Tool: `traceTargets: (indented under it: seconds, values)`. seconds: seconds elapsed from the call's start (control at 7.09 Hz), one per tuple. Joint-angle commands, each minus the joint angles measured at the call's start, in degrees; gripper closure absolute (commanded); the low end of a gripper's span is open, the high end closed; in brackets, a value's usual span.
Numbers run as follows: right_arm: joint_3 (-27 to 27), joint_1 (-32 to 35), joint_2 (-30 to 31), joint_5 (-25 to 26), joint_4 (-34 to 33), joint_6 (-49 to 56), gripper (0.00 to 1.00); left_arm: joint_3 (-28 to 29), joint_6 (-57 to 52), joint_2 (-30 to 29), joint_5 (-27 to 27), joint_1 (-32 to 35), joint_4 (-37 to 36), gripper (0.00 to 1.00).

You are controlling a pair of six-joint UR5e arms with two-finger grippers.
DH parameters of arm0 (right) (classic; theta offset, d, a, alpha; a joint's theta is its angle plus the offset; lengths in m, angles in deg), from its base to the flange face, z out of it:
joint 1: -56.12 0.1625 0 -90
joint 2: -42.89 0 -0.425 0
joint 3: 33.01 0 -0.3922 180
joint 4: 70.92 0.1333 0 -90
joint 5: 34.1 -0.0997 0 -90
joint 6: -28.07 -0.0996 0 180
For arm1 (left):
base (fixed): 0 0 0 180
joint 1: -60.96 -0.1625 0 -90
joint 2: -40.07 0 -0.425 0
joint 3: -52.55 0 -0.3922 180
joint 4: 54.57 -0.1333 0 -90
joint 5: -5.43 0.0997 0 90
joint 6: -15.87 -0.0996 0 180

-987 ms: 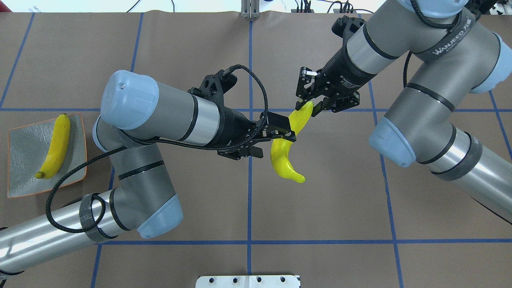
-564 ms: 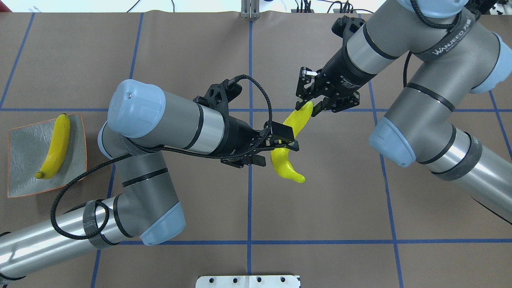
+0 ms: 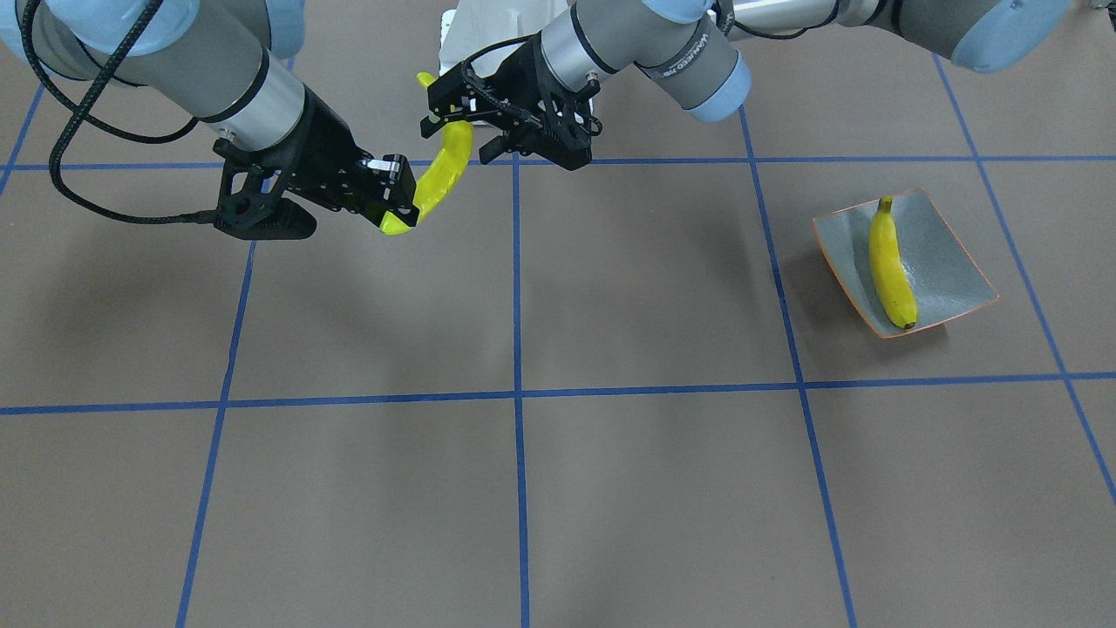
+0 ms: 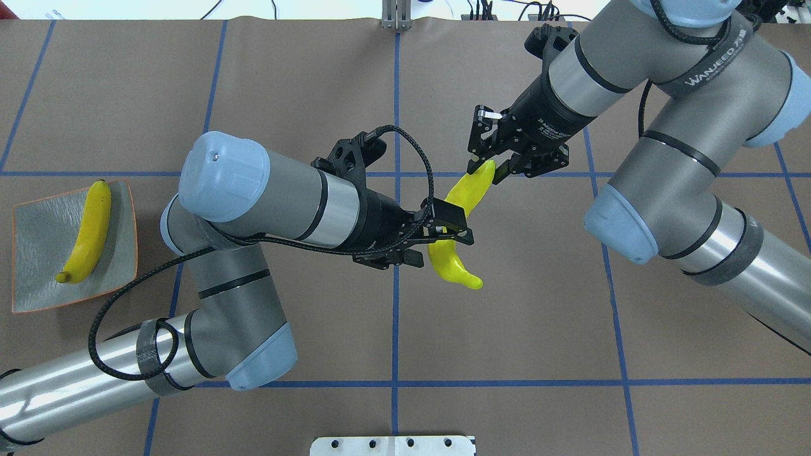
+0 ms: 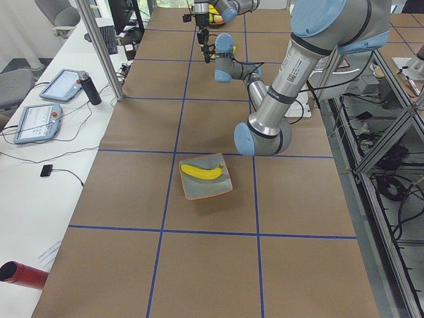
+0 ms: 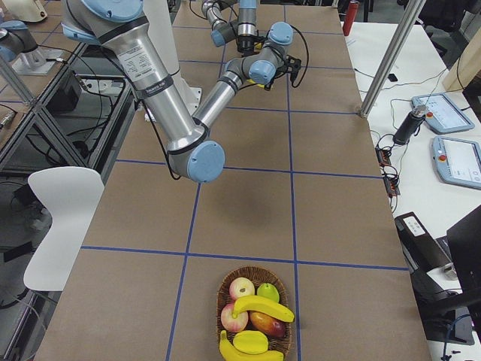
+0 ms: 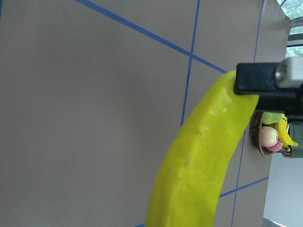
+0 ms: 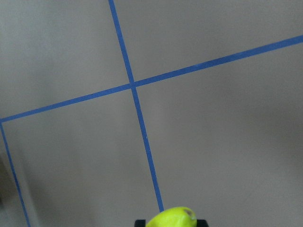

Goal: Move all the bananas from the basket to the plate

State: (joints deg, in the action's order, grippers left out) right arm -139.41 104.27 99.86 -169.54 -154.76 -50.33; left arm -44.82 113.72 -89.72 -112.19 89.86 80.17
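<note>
Observed banana [image 4: 455, 263] off the table, upper end clamped in right gripper [image 4: 486, 170]; left gripper [image 4: 452, 228] fingers straddling its middle, grip cannot be told; second banana [image 4: 85, 231] lying on plate [image 4: 38, 285].

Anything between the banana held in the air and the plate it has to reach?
Nothing visible lies on the table between them. The held banana, its tip in the right pincer and the left pincer around its middle, has only the left arm's links over that stretch. The plate holds another banana.
</note>
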Motion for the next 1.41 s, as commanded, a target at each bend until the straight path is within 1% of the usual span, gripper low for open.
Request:
traceTargets:
  seconds: [0.0,0.14,0.28,0.42,0.56,0.7,0.85,0.99,1.27]
  values:
    - [0.06,-0.07,-0.02,0.0,0.0,0.0,1.0,0.26,0.06,-0.02,0.02,-0.16,0.0,0.21]
    - [0.06,-0.16,-0.11,0.0,0.0,0.0,1.0,0.34,0.06,-0.02,0.02,-0.16,0.0,0.43]
    - [0.06,-0.51,-0.11,0.09,0.0,0.09,1.0,0.26,0.15,-0.11,0.02,-0.16,0.0,0.8]
    - [0.32,-0.86,-0.02,0.09,0.0,0.17,1.0,0.17,0.23,-0.11,0.02,-0.16,-0.09,1.0]
    - [0.41,-1.12,-0.02,0.09,0.09,0.26,1.0,0.17,0.58,-0.02,0.02,-0.07,-0.26,1.0]
    - [0.41,-1.13,0.15,0.0,0.09,0.7,0.21,0.17,4.07,-0.02,-0.07,0.01,-0.18,1.0]
    - [0.41,-1.21,0.33,0.09,1.74,0.27,0.0,0.17,4.8,-0.02,-0.07,-0.07,-0.18,1.0]
    - [0.5,-1.21,0.68,0.0,3.85,0.09,0.0,0.17,4.81,-0.02,-0.07,0.01,-0.18,1.0]
    - [0.5,-1.04,0.68,0.0,3.87,0.0,0.0,0.26,4.81,0.15,-0.07,0.01,-0.35,1.0]
